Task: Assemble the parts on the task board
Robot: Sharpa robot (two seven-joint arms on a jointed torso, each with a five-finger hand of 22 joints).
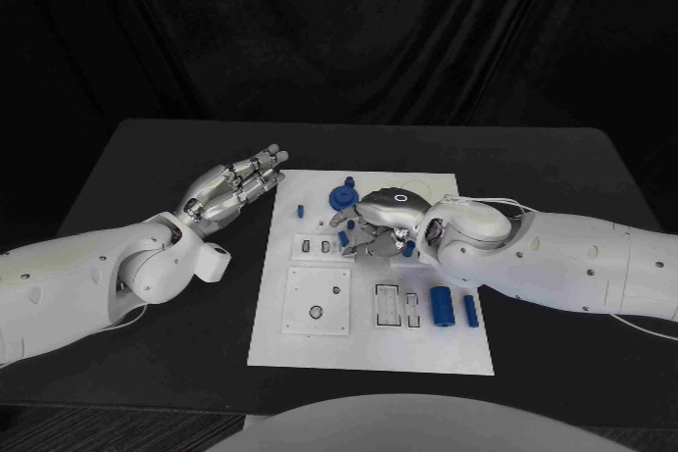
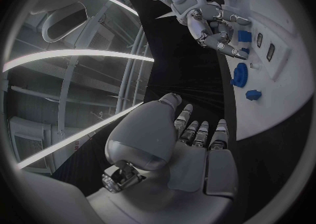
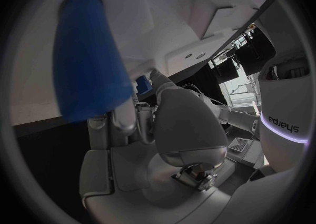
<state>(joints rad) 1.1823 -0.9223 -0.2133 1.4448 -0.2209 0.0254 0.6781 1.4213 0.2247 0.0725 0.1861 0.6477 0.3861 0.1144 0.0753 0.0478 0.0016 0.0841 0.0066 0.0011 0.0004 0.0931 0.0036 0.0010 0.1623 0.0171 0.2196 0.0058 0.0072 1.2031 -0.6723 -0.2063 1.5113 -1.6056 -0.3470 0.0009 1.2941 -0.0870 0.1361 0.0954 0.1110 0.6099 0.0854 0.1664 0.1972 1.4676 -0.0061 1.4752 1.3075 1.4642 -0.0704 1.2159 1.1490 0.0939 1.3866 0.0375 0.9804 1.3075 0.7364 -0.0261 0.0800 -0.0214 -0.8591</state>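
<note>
We see the task board [image 1: 370,349] at the centre of the frame on the black surface [image 1: 156,158]. Our right hand [image 1: 374,226] curls over its upper middle, though we cannot tell if it grips a blue part [image 1: 441,305]. Our left hand [image 1: 233,189] lies open, fingers extended, beside the board's upper left.

"Sharpa" (upside down) on robot's body [image 3: 283,121]

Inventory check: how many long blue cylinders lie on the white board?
2: side by side, near right of the white task board: one long blue cylinder, another. Right hand may hide more.
</note>
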